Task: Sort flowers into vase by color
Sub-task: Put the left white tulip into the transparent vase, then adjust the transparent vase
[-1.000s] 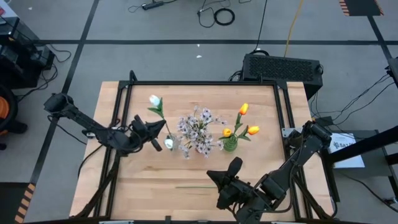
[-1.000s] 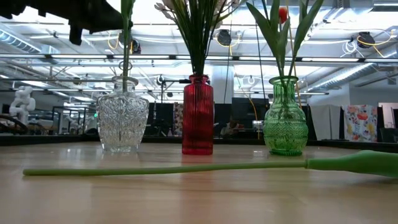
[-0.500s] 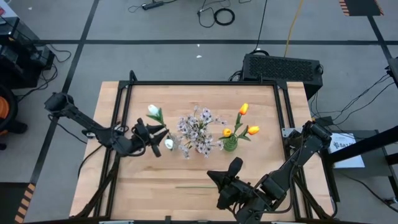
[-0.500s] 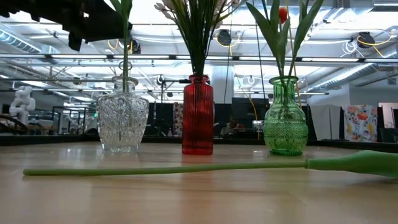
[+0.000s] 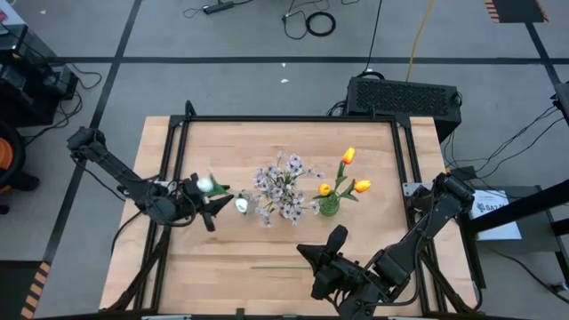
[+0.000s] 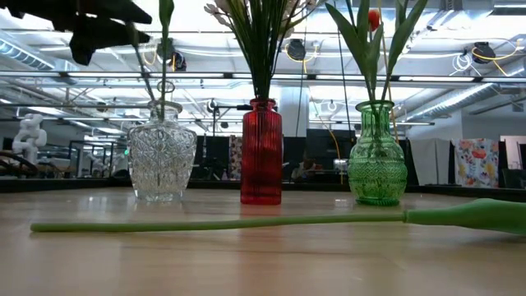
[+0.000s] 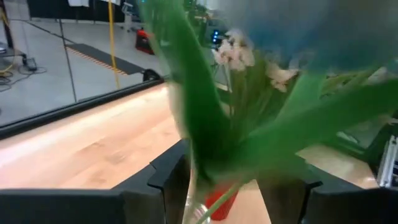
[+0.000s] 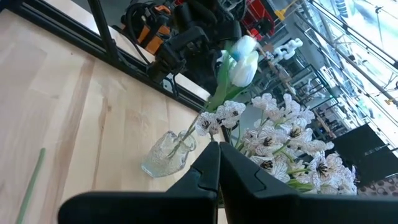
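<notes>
A white tulip [image 5: 204,185] stands with its stem in the clear glass vase [image 6: 163,152] and leans toward the table's left. My left gripper [image 5: 201,203] is open just left of that vase, its fingers [image 7: 166,186] on either side of the tulip's stem and leaves [image 7: 249,155]. A second white tulip [image 5: 241,205] is in the same vase. Pale blossoms [image 5: 283,188] fill the red vase [image 6: 261,152]. Orange tulips [image 5: 348,169] stand in the green vase [image 6: 377,156]. My right gripper [image 5: 307,252] hangs shut over the near table. My left gripper reaches roughly level from the table's left, its fingers apart around the leaning tulip's stem above the vase mouth. Blur hides the stem at the fingers, so I cannot tell whether either finger touches it.
A long green flower stem [image 6: 222,222] lies flat on the table in front of the vases, left to right, near my right gripper. Black rails [image 5: 284,120] frame the wooden table top. A black box [image 5: 404,96] sits beyond the far right corner.
My left gripper has opened and drawn back toward the table's left edge, turning as it went. The white tulip's head has swung from the far side toward the left and near side. Its stem has stayed in the clear vase and now leans left.
</notes>
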